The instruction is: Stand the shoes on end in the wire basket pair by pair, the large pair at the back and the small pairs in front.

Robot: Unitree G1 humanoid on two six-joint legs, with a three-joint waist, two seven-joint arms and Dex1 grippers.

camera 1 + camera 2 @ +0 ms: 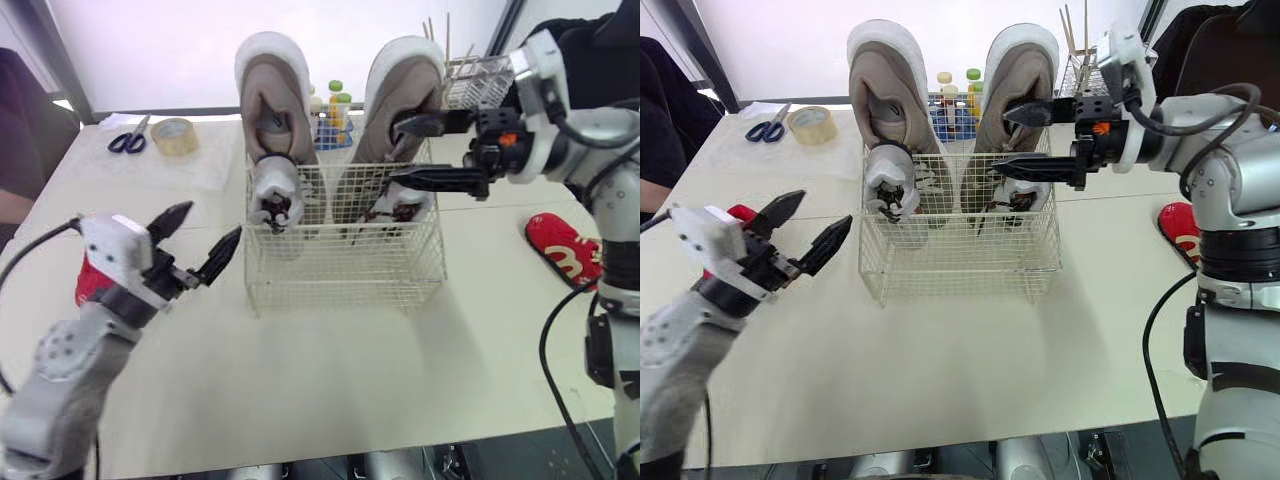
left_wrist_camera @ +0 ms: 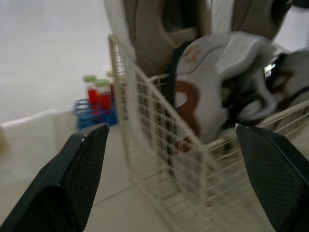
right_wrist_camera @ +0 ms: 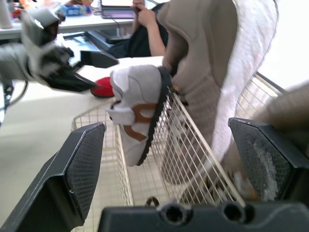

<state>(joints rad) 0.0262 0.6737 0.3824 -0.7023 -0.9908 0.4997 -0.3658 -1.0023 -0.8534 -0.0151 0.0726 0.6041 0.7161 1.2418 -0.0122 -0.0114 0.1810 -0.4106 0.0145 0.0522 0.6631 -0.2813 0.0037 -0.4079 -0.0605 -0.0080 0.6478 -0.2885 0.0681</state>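
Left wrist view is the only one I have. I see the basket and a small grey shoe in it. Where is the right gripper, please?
Observer: The right gripper is open, at the right large shoe, above the back right corner of the basket.
Operator: Are any shoes outside the basket?
Observer: Yes, a red shoe lies on the table, to the right of the basket.
Operator: Only that one?
Observer: No, a second red shoe lies near the left gripper, partly hidden by that arm.

The big shoes (image 1: pixel 272 100) are tan, the wire basket (image 1: pixel 340 268) white, the slipper (image 1: pixel 563 248) red
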